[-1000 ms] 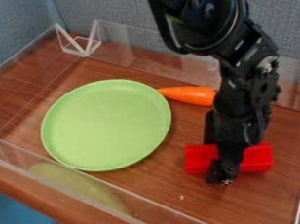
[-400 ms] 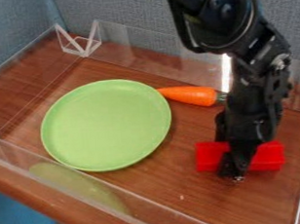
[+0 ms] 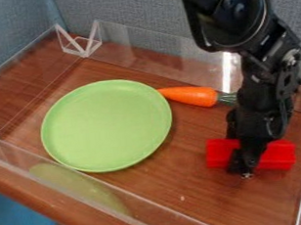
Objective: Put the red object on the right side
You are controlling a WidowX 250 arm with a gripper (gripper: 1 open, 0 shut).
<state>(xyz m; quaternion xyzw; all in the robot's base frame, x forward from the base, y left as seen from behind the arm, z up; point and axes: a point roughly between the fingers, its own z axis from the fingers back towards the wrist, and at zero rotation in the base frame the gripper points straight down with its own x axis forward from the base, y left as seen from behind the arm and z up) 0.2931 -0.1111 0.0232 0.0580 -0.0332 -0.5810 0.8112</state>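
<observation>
- a single camera looks down at a slant on a brown wooden desk (image 3: pixel 96 60) ringed by a low clear plastic wall.
- a black robot arm (image 3: pixel 245 28) reaches in from the top right and points straight down at the right-hand part of the desk.
- the fingers (image 3: pixel 248 162) are down over the middle of the red object (image 3: pixel 282 154), closed partway with 1 on each long side; they appear to grip it, though the arm's own body hides the contact.
- the red object is a bright red long block lying flat on the desk near the right wall, its 2 ends showing on either side of the fingers.
- a round light green plate (image 3: pixel 104 123) lies flat on the left half of the desk, well apart from the red object.
- an orange carrot (image 3: pixel 188 96) lies on the desk just beside the plate's right rim, between the plate and the arm, its green far end showing just beside the arm.
- a small clear folded stand (image 3: pixel 77 39) sits at the back left corner.
</observation>
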